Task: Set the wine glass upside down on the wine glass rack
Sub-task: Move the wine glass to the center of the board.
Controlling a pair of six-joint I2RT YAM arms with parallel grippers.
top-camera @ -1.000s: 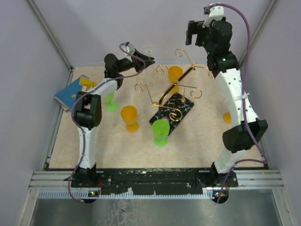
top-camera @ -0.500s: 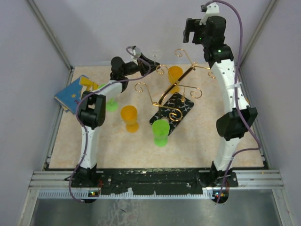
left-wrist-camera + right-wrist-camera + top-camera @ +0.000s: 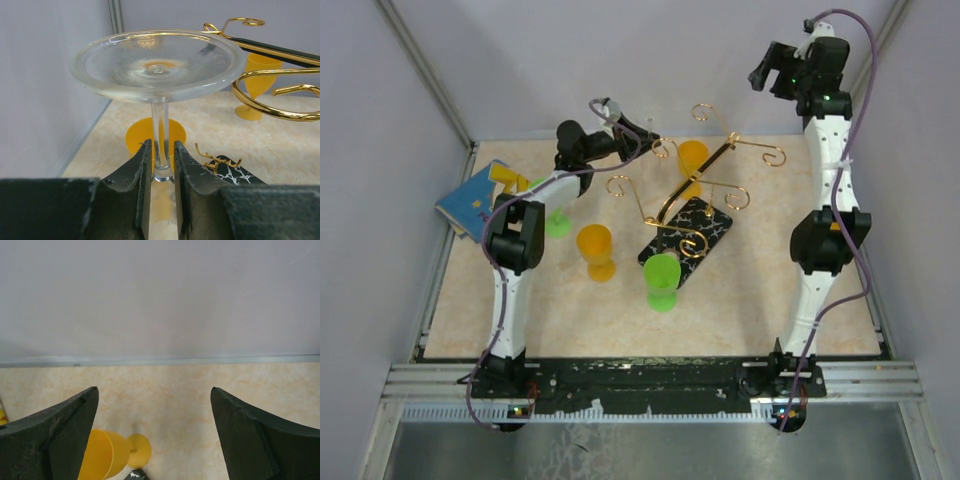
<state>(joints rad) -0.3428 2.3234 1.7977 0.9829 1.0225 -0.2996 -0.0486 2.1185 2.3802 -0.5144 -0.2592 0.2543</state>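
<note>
Clear and long-stemmed, the wine glass point(image 3: 155, 65) is clenched by its thin stem between the black fingers of the left gripper point(image 3: 161, 150). Its flat round foot stands out beyond the fingertips, and its bowl is hidden behind them. Gripping the stem leaves the foot free, which I judge is the point: a wire arm must slip round the stem under the foot for the glass to hang.

The glass is held in the air close to the far edge of the beige marbled worktop point(image 3: 750, 290), just left of the wine glass rack point(image 3: 705, 180). That rack is a thin gold wire stand on a black, white-veined base point(image 3: 688, 232), set about mid-worktop and angled toward the far right corner. In the left wrist view a curled gold arm point(image 3: 272, 107) lies just beside the foot's rim. Whether the arm behind it touches the rim I cannot tell.

The right gripper point(image 3: 155, 405) is released, jaws wide with nothing between them. It is raised high near the far right corner, probably to keep clear.

Low on the worktop stand three yellow plastic goblets point(image 3: 595, 248) point(image 3: 692, 155) and two green plastic goblets point(image 3: 556, 218) point(image 3: 662, 280), and a blue board point(image 3: 470, 198) lies at the left edge. The air between glass and scrolls looks open, and the tight spot is likely the curls themselves.
</note>
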